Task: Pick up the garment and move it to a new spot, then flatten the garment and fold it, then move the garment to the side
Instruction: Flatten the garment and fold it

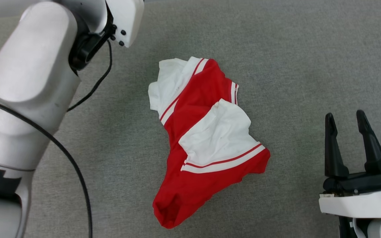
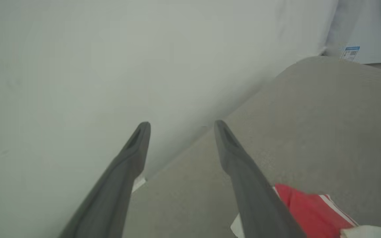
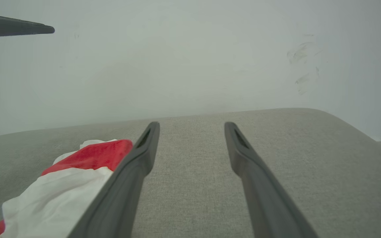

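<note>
Our pale left forearm (image 1: 28,82) looms closest, and with left gripper (image 2: 181,124) and right gripper (image 1: 345,115) both spread empty near the garment (image 1: 207,138) crumpled on the grey surface (image 1: 309,59), we judge the pickup unstarted: next, one must descend and pinch its fabric.

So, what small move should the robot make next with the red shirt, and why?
Probably move the left gripper down, toward the white upper-left end of the garment. The garment lies crumpled and untouched on the grey surface. The right gripper is open and raised beside it, with a gap between them. The left gripper is open too and holds nothing.
</note>
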Robot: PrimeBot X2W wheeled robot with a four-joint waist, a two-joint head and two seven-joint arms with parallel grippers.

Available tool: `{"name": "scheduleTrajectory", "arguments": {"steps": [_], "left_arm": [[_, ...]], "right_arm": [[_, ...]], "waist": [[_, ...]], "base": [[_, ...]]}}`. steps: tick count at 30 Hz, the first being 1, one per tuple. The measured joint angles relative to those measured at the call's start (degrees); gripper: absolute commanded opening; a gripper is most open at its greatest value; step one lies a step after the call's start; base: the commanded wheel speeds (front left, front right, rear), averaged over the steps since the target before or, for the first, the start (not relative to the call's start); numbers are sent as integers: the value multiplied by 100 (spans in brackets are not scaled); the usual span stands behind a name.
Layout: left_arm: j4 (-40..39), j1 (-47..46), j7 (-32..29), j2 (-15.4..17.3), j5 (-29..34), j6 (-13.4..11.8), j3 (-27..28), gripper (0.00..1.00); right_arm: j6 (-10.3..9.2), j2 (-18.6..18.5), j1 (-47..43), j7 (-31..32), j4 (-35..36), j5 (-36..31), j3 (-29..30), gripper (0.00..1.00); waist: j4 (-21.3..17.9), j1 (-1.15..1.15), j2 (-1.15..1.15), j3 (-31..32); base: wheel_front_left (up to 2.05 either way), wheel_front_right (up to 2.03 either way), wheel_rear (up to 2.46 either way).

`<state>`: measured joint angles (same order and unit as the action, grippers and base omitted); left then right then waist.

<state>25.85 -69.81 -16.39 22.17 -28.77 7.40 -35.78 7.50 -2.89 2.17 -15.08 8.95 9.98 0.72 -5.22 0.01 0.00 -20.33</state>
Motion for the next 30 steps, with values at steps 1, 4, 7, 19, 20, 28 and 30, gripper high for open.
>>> {"name": "scheduleTrajectory", "arguments": {"steps": [1, 4, 7, 19, 20, 28, 30], "left_arm": [[18, -97, -315, 76, -268, 0, -181, 100], [26, -319, -1247, 259, -970, 0, -780, 100], [-57, -592, -1774, 514, -1302, 0, -1321, 100], [-159, -837, -3247, 1017, -2441, 0, -3346, 100], [-155, -839, -3328, 1044, -2465, 0, -3457, 100], [-314, -836, -3653, 1187, -2549, -2, -3651, 100], [-365, -816, -3542, 1207, -2483, -2, -3672, 0]], "right_arm": [[0, 0, 42, 0, 15, 1, -8, 100], [0, 0, 137, 0, 42, 5, -9, 100], [0, 0, 183, 0, 53, 36, -24, 100], [0, -1, 456, 0, 94, 109, -67, 100], [0, 0, 477, 0, 94, 109, -73, 100], [0, -1, 537, 0, 94, 115, -81, 100], [0, -1, 538, 0, 76, 115, -80, 100]], "waist": [[-28, 0, 0, -50], [-114, 0, 0, -197], [-202, 0, 0, -340], [-537, 0, 0, -820], [-553, 0, 0, -850], [-605, -1, 0, -967], [-582, -1, 0, -943]], "base": [[0, 0, 0], [0, 0, 0], [0, 0, 0], [0, 0, 0], [0, 0, 0], [0, 0, 0], [0, 0, 0]]}}
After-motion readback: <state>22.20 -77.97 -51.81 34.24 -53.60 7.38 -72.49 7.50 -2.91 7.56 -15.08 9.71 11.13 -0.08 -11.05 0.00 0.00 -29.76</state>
